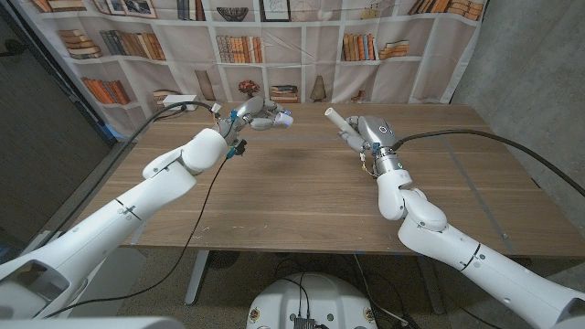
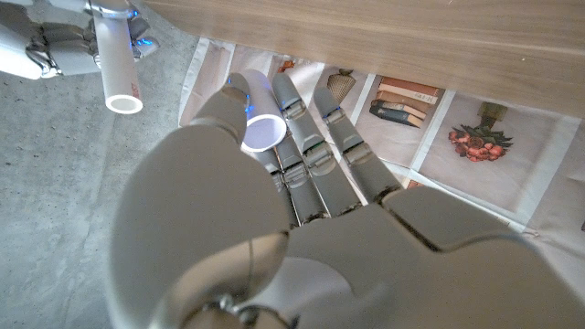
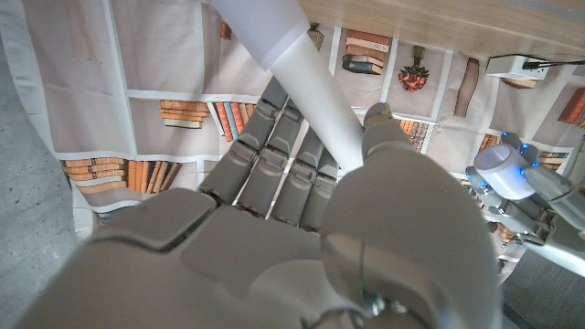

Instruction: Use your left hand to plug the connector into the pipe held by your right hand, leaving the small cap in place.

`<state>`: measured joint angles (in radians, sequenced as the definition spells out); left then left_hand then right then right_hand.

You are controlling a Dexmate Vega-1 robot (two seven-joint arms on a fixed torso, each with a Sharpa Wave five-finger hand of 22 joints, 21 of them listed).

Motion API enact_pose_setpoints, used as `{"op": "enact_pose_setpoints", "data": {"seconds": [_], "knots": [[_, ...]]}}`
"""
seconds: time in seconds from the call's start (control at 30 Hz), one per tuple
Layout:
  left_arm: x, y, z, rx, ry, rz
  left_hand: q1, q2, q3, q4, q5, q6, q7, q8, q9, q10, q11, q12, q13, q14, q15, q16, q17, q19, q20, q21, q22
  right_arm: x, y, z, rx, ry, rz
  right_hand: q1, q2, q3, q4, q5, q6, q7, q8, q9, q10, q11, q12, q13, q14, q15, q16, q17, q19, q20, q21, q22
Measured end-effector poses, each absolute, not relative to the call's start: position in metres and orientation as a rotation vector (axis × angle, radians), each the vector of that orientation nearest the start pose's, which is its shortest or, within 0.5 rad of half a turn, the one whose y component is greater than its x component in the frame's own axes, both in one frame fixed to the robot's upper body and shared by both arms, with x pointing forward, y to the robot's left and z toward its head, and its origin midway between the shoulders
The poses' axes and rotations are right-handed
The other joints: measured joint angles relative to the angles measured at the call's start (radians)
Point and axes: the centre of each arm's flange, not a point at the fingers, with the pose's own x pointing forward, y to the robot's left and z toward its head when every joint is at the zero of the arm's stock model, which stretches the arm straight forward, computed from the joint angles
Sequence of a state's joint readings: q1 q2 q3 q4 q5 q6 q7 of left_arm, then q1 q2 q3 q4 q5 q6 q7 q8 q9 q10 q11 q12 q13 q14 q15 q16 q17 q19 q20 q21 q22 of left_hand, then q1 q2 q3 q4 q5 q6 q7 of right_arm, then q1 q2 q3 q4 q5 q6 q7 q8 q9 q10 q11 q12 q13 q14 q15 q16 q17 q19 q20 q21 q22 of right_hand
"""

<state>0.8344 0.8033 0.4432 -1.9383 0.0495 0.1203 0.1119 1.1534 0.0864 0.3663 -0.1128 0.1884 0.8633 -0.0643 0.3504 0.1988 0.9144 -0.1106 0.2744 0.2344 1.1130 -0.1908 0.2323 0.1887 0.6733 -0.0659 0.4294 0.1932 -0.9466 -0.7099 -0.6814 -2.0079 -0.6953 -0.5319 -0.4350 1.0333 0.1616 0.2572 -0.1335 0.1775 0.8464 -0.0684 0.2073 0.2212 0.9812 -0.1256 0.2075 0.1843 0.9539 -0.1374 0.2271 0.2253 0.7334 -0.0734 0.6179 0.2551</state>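
My left hand (image 1: 254, 115) is raised over the back left of the wooden table (image 1: 302, 192) and grips a short white connector (image 1: 283, 118) whose free end points toward the right hand. In the left wrist view the connector (image 2: 262, 131) shows an open round end past my fingers (image 2: 315, 151). My right hand (image 1: 370, 132) holds a white pipe (image 1: 333, 116) above the table, its open end aimed at the connector. A clear gap separates the two ends. The right wrist view shows the pipe (image 3: 306, 87) running out of my grip, with the connector (image 3: 505, 170) beyond. I cannot make out a small cap.
A bookshelf-printed backdrop (image 1: 302, 46) hangs behind the table. A white box (image 1: 179, 99) with a cable lies at the back left corner. Black cables (image 1: 494, 142) trail along both arms. A grey wall stands at the right.
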Motion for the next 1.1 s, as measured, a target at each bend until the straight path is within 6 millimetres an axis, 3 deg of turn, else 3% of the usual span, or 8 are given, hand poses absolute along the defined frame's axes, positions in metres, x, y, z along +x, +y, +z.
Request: {"op": "enact_pose_setpoints", "data": {"seconds": [0.3,0.47,0.83,1.1], "knots": [[0.537,0.209,0.094,0.825,-0.874,-0.067,0.000,0.000,0.004,-0.004,-0.003,0.000,0.000,0.000,0.000,0.000,0.000,0.000,0.001,0.012,-0.003,0.000,0.000,0.004,0.003,0.008,0.000,0.521,-0.169,-0.011,-1.327,-0.784,-0.414,0.001,-0.001,0.000,0.000,0.000,0.000,0.000,0.000,0.000,0.000,0.000,0.000,0.000,0.006,-0.003,0.000,0.000,0.000,0.000,0.008,0.000],[0.536,0.206,0.112,0.814,-0.889,-0.087,0.000,0.000,0.004,-0.004,-0.003,0.000,0.000,0.000,0.001,0.000,0.000,-0.001,0.001,0.020,-0.002,0.000,0.000,0.007,0.000,0.008,0.000,0.519,-0.164,-0.016,-1.344,-0.765,-0.430,0.000,0.000,0.000,0.000,-0.001,0.000,0.000,0.000,0.000,0.000,0.000,0.000,0.000,0.006,-0.002,0.000,0.000,-0.003,-0.003,0.008,0.000],[0.551,0.198,0.137,0.873,-0.817,-0.342,0.000,0.000,0.004,-0.004,-0.004,0.000,0.000,0.000,0.001,0.000,0.000,-0.004,0.002,0.021,0.000,0.000,0.000,0.007,0.000,0.015,0.000,0.519,-0.146,-0.024,-1.365,-0.747,-0.450,0.000,0.000,0.000,0.000,0.000,0.000,0.000,-0.001,0.000,0.000,0.000,0.000,0.000,0.006,-0.002,0.000,0.000,-0.009,0.002,0.015,-0.005],[0.543,0.193,0.149,0.953,-0.777,-0.397,0.000,0.000,0.010,-0.010,-0.008,0.000,0.000,0.006,0.001,0.003,0.003,-0.008,0.003,0.027,0.005,0.000,0.000,0.007,0.000,0.015,0.000,0.522,-0.142,-0.026,-1.364,-0.720,-0.451,-0.001,0.001,0.000,0.000,0.000,0.000,0.000,-0.001,0.000,0.000,0.000,0.000,0.000,0.006,-0.002,0.000,-0.001,-0.009,0.002,0.023,-0.005]]}}
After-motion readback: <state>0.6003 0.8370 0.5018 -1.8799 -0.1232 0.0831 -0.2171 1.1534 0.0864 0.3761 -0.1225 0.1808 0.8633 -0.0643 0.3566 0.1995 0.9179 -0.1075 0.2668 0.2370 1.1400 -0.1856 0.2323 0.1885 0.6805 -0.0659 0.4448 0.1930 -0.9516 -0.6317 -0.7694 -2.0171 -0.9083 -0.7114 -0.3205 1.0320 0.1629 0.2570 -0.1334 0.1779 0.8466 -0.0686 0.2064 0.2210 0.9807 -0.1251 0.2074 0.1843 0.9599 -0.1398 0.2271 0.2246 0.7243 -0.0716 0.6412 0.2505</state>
